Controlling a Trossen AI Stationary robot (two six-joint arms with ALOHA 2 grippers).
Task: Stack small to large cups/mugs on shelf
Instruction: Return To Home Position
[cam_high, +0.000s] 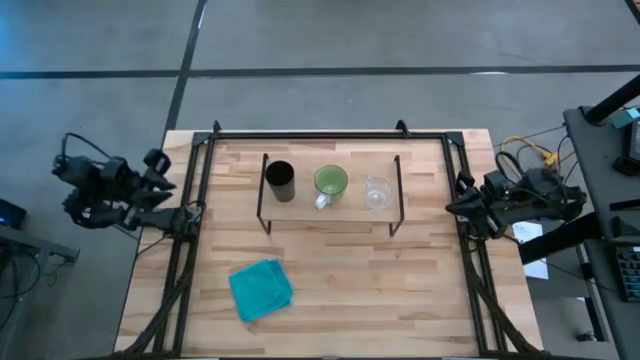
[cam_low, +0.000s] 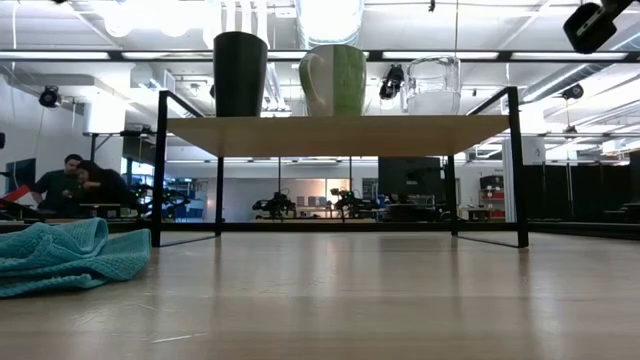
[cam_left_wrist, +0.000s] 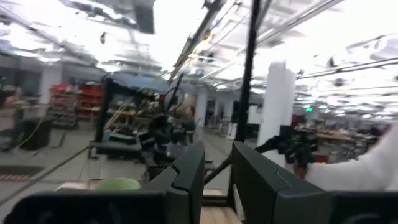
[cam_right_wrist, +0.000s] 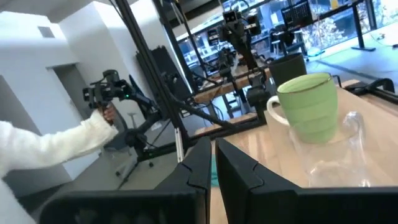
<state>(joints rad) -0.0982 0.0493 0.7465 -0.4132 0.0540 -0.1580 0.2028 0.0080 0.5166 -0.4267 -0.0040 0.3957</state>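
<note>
Three vessels stand in a row, each on its base, on the shelf's (cam_high: 300, 208) light wood board (cam_low: 340, 133): the black cup (cam_high: 280, 180) (cam_low: 240, 73) at the left, the green mug (cam_high: 331, 182) (cam_low: 333, 80) (cam_right_wrist: 308, 109) in the middle, its white handle toward the near edge, and the clear glass cup (cam_high: 376, 192) (cam_low: 432, 85) (cam_right_wrist: 339, 155) at the right. My left gripper (cam_high: 170, 186) (cam_left_wrist: 217, 152) waits at the table's left edge, open by a narrow gap. My right gripper (cam_high: 458, 205) (cam_right_wrist: 211, 146) waits at the right edge, shut. Neither touches anything.
A teal folded cloth (cam_high: 261, 289) (cam_low: 65, 255) lies on the table near its near-left part. The black table frame (cam_high: 330, 133) runs along the far and side edges. A person's white sleeve (cam_right_wrist: 56, 146) (cam_left_wrist: 367, 171) shows beyond the table. People sit far off (cam_low: 75, 185).
</note>
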